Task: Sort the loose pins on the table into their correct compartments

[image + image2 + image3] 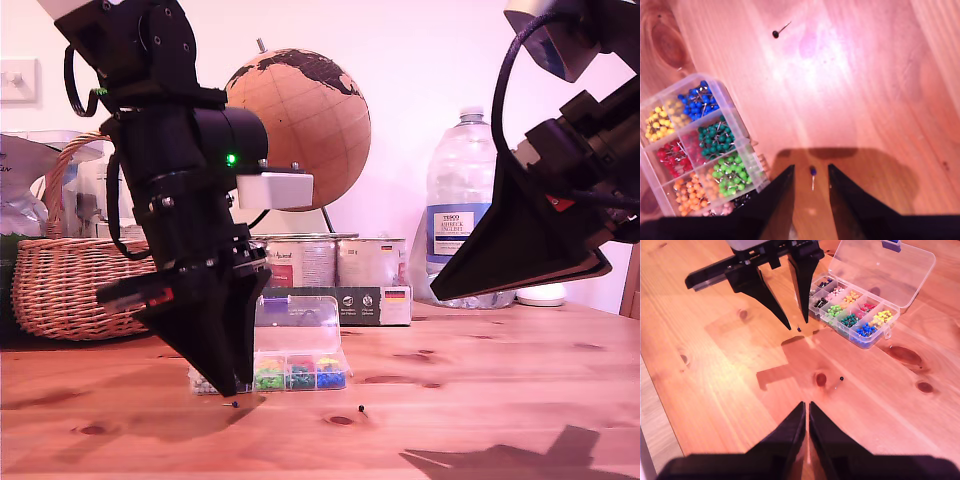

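My first gripper (810, 167) (236, 388) hangs open just above the table (480, 400), its tips on either side of a dark blue pin (812, 172) (798, 329) (234, 404) lying on the wood and touching neither finger. It is right beside the clear box of compartments (300, 378) (749, 144) (854, 338), whose lid (885, 270) stands open. A blackish pin (775, 34) (841, 378) (360, 408) lies apart, toward the exterior view's right. My second gripper (806, 406) (437, 294) is shut and empty, raised high at the exterior view's right.
Behind the box stand a dark tray (350, 305) of tins (320, 262), a globe (300, 110) and a water bottle (465, 200). A wicker basket (70, 285) sits at the exterior view's left. Dark knots (903, 355) mark the wood.
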You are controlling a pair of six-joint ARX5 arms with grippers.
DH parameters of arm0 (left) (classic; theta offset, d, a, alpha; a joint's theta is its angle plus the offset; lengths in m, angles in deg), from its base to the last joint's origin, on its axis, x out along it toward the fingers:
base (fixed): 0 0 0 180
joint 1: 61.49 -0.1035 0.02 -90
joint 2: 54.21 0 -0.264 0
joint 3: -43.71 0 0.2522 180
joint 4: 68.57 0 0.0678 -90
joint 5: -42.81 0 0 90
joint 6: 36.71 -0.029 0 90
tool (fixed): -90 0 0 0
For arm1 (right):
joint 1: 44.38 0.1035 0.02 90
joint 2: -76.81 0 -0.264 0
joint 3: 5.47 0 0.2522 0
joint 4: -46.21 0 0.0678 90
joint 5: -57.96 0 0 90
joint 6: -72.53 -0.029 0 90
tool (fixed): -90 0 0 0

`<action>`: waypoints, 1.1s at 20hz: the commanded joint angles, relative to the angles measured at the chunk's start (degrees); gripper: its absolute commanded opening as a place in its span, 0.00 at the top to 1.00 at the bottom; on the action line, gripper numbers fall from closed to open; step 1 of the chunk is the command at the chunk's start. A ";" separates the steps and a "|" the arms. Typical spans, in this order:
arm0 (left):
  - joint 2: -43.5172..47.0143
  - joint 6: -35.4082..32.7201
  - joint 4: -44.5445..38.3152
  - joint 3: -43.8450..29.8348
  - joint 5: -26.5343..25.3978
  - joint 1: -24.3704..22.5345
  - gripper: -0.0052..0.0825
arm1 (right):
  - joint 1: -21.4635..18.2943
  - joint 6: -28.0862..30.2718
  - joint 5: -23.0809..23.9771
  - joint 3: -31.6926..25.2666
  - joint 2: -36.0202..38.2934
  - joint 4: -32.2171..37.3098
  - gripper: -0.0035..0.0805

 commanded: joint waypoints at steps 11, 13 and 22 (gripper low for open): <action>-3.19 -0.46 -0.24 -1.33 -0.98 -0.26 0.74 | 0.26 0.37 0.04 0.81 -0.35 1.18 0.97; -3.19 -0.46 -0.42 -1.33 -0.96 -0.26 0.74 | 0.26 0.35 0.04 0.81 -0.35 1.18 0.97; -3.19 0.02 0.13 -1.33 -1.86 0.11 0.80 | 0.26 0.37 0.04 0.81 -0.35 1.20 0.97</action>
